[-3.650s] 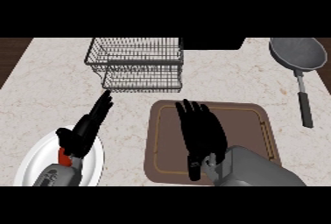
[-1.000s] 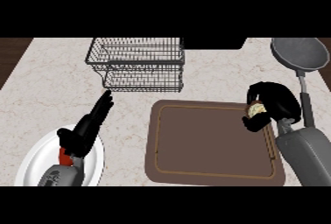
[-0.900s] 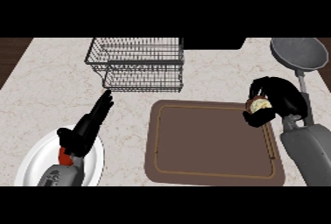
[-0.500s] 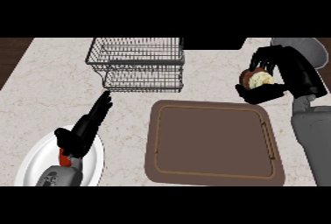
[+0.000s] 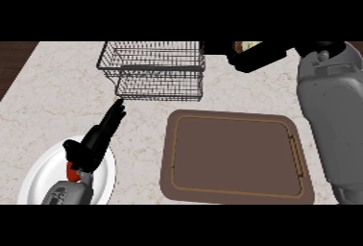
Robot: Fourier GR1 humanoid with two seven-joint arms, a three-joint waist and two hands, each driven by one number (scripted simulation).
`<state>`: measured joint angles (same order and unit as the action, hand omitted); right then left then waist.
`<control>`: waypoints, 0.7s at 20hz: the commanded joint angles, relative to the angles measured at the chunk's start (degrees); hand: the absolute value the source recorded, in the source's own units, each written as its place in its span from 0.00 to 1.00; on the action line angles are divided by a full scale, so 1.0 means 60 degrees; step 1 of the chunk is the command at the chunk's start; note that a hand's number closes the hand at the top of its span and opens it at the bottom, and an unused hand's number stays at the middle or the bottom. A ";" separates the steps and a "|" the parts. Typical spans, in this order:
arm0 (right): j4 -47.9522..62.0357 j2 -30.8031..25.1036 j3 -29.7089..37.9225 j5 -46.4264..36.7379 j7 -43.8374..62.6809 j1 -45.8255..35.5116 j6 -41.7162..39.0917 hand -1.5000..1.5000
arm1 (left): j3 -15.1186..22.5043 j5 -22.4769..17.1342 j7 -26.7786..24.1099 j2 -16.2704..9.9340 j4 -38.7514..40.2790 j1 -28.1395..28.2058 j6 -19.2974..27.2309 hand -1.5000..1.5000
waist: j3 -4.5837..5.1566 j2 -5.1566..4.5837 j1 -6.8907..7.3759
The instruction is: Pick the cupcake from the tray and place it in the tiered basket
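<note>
The brown tray [image 5: 237, 156] lies bare at centre right. My right hand [image 5: 261, 54] is raised at the far edge of the counter, just right of the black wire tiered basket [image 5: 152, 69]. Its fingers are curled round the cupcake [image 5: 248, 45], of which only a small tan patch shows at the top of the hand. The hand is level with the basket's upper tier and beside it, not over it. My left hand [image 5: 99, 137] rests open at the lower left, fingers pointing toward the basket.
A white plate [image 5: 35, 180] lies under my left wrist at the lower left, with a small red item [image 5: 71, 169] on it. My right forearm [image 5: 330, 96] runs down the right side, alongside the tray's right edge.
My right hand has lifted the cupcake from the tray's right side and carried it up and left to the basket's right side. The left hand has not moved.
</note>
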<state>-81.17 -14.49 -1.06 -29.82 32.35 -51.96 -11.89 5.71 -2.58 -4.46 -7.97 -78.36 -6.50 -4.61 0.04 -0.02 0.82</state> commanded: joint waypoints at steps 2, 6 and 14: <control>0.1015 0.0464 0.0222 0.0088 0.1144 -0.2127 -0.0322 1.00 | -0.0257 -0.0208 -0.0094 -0.0238 0.0018 0.0025 -0.0410 0.50 | 0.0001 0.0004 -0.0005; 0.2974 0.1387 0.0210 -0.0321 0.0993 -0.3080 0.0695 1.00 | 0.0142 0.0270 -0.0028 0.0099 -0.0187 0.0188 -0.0007 0.50 | -0.0001 -0.0022 0.0069; 0.6593 0.2352 0.0362 -0.0721 -0.0414 -0.4783 0.1920 1.00 | -0.0226 -0.0003 -0.0014 0.0059 0.0311 -0.0519 -0.0270 0.50 | 0.0005 -0.0095 0.0172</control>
<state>-49.06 -3.33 1.19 -33.22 33.52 -77.93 -3.41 5.49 -2.08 -4.95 -7.35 -77.72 -7.50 -5.72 0.08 -0.56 2.16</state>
